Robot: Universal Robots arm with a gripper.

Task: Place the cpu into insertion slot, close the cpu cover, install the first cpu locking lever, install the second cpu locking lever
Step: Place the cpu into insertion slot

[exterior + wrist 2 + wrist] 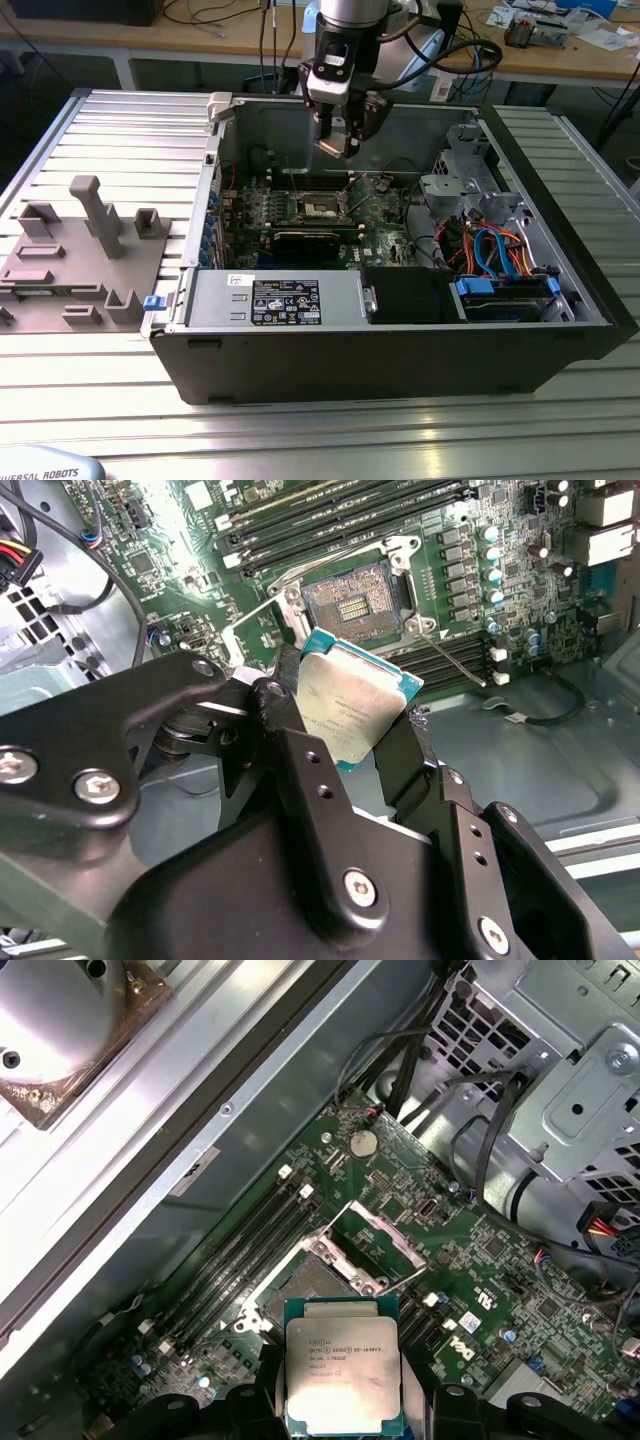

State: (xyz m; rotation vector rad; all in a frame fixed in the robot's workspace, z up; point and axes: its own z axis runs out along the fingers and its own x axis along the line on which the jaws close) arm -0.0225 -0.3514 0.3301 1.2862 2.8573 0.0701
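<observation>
The cpu [350, 700], a small square chip with a silver top and a teal edge, is clamped between the black fingers [276, 708] of my gripper [345, 705]. The exterior view shows the gripper [338, 146] hanging inside the open computer case, a little above the green board. Beyond the chip lies the insertion slot [350, 605], bare with its contacts showing. In the first wrist view the cpu [343, 1375] hovers just short of the slot [305, 1285], and the silvery cpu cover [372, 1235] stands swung open at the slot's far side. A thin wire locking lever [455, 660] sticks up beside the slot.
A power supply box [280, 300] fills the case's front, with a drive bay and blue cables [500, 270] on the exterior view's right. A metal cage [460, 170] stands behind them. A long black card [310, 240] lies just in front of the slot. A grey fixture [80, 250] sits outside the case.
</observation>
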